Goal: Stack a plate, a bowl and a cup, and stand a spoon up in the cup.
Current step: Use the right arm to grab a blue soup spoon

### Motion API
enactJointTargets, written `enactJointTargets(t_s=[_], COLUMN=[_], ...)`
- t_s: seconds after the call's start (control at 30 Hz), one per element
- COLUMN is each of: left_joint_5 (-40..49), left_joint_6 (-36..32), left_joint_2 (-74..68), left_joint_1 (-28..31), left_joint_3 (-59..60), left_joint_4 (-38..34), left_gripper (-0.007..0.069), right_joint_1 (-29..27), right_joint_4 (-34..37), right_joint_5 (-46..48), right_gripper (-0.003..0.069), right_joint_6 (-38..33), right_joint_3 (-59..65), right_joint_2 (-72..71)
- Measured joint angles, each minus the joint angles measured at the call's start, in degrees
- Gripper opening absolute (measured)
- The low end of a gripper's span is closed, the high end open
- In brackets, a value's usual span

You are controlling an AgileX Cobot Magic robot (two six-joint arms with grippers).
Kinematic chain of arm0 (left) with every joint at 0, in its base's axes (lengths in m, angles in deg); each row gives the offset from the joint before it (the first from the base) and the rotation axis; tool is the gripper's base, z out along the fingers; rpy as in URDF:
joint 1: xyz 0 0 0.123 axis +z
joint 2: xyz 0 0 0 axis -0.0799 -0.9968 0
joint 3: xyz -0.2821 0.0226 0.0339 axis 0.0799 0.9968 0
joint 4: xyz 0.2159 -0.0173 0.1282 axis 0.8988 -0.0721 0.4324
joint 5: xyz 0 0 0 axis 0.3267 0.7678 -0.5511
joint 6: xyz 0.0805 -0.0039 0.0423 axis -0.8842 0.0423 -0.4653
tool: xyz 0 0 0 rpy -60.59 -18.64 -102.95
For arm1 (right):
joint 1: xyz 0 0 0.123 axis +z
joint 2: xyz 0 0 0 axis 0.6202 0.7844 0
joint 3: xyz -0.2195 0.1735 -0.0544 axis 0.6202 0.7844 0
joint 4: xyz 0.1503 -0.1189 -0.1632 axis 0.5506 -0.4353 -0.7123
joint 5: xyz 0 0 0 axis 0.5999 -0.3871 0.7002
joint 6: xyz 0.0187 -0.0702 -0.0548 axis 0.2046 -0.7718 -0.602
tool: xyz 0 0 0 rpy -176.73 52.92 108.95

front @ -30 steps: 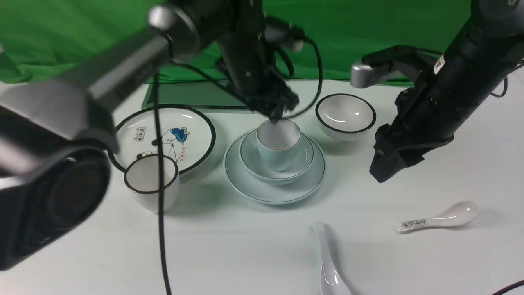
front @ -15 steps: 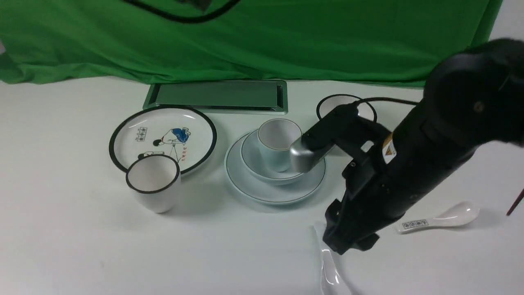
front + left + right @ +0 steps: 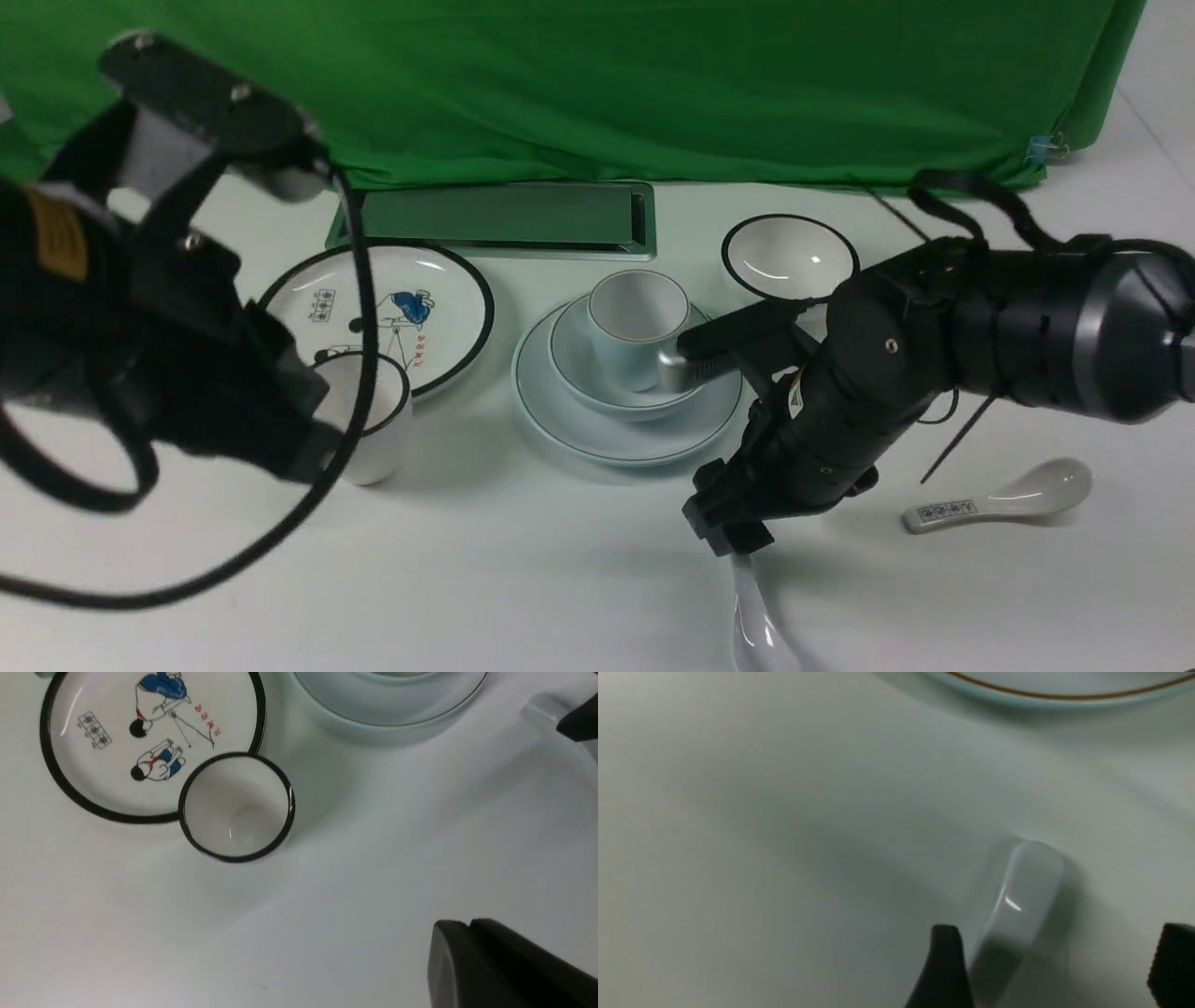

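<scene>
My right gripper [image 3: 738, 541] hangs low over the table [image 3: 523, 579], at 5 o'clock from the plate [image 3: 597, 441]. Its jaws are spread wide, one on either side of the spoon [image 3: 758, 621] at the handle end. I cannot tell whether a finger touches it. The spoon lies flat, scoop toward 6 o'clock. The cup [image 3: 637, 327] stands upright in the bowl [image 3: 579, 369], which sits on the plate. My left gripper [image 3: 472, 938] is pressed together and empty, at 8 o'clock from the plate, near the black-rimmed cup [image 3: 378, 448].
</scene>
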Motion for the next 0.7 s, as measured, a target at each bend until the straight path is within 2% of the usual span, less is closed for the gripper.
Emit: enactJointTargets(t_s=[0.2, 0.27, 0.33, 0.43, 0.47, 0.6, 0.7], left_joint_5=[-1.4, -1.4, -1.5, -1.5, -1.5, -1.4, -1.4], left_joint_6=[0.0, 0.1, 0.2, 0.2, 0.2, 0.2, 0.2], left_joint_2=[2.4, 2.5, 2.5, 2.5, 2.5, 2.5, 2.5], left_joint_1=[0.0, 0.0, 0.0, 0.0, 0.0, 0.0, 0.0], left_joint_3=[4.4, 4.7, 4.7, 4.7, 4.7, 4.7, 4.7], left_joint_4=[0.7, 0.7, 0.7, 0.7, 0.7, 0.7, 0.7], left_gripper=[-0.0036, -0.0036, -0.0036, -0.0036, -0.0036, -0.0032, -0.0032], right_joint_1=[0.2, 0.3, 0.3, 0.3, 0.3, 0.3, 0.3], right_joint_4=[-0.4, -0.4, -0.4, 0.0, 0.0, -0.1, -0.1], right_joint_5=[-0.7, -0.6, -0.6, 0.8, 1.9, 2.2, -4.2], right_gripper=[0.0568, 0.0519, 0.0421, 0.0186, 0.0167, 0.0175, 0.0175], right_joint_6=[0.5, 0.5, 0.5, -1.4, -2.2, -3.7, -4.6], right_joint_3=[-0.3, -0.3, -0.3, -0.3, -0.1, 0.1, 0.1], right_joint_2=[2.7, 2.7, 2.7, 2.1, 1.2, -4.3, -10.3])
